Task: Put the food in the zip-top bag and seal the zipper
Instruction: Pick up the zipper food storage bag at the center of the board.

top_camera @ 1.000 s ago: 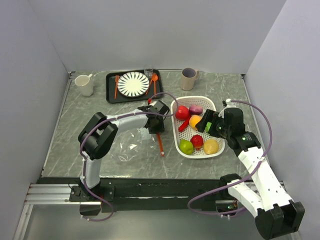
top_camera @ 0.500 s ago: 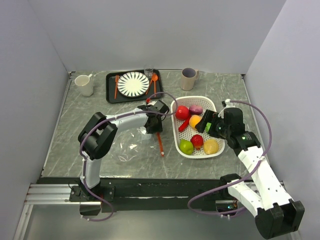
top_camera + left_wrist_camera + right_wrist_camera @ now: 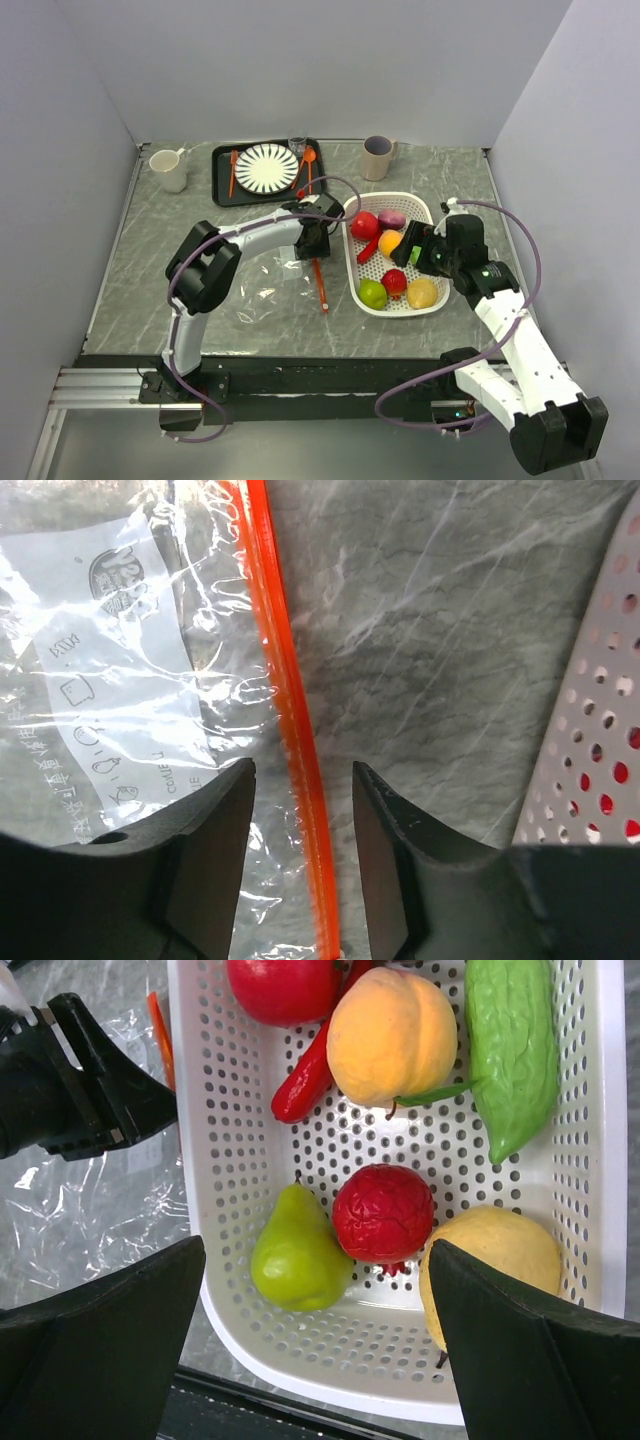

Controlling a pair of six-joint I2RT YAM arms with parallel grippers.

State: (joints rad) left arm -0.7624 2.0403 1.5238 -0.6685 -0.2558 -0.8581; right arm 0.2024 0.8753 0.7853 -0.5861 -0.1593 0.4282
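Observation:
The clear zip-top bag (image 3: 262,292) lies flat on the table, left of the basket. Its orange-red zipper (image 3: 320,285) runs along its right edge. My left gripper (image 3: 313,246) is open and low over the zipper's middle. In the left wrist view the zipper (image 3: 285,680) runs between the fingers of the left gripper (image 3: 303,770) without touching them. The food lies in the white basket (image 3: 428,207): a green pear (image 3: 295,1255), a red pomegranate (image 3: 383,1212), a yellow fruit (image 3: 490,1260), an orange peach (image 3: 390,1035), a green gourd (image 3: 510,1050) and a red chilli (image 3: 305,1085). My right gripper (image 3: 317,1245) hangs wide open and empty above them.
A black tray (image 3: 222,190) at the back holds a striped plate (image 3: 267,167), an orange fork, an orange spoon and a small glass. A white mug (image 3: 170,170) stands at the back left and a grey-brown cup (image 3: 377,157) at the back. The basket wall (image 3: 600,730) is close to the right of my left gripper.
My left arm has shifted a little to the right and its gripper is over the zipper's middle. The right arm, bag and food have not moved.

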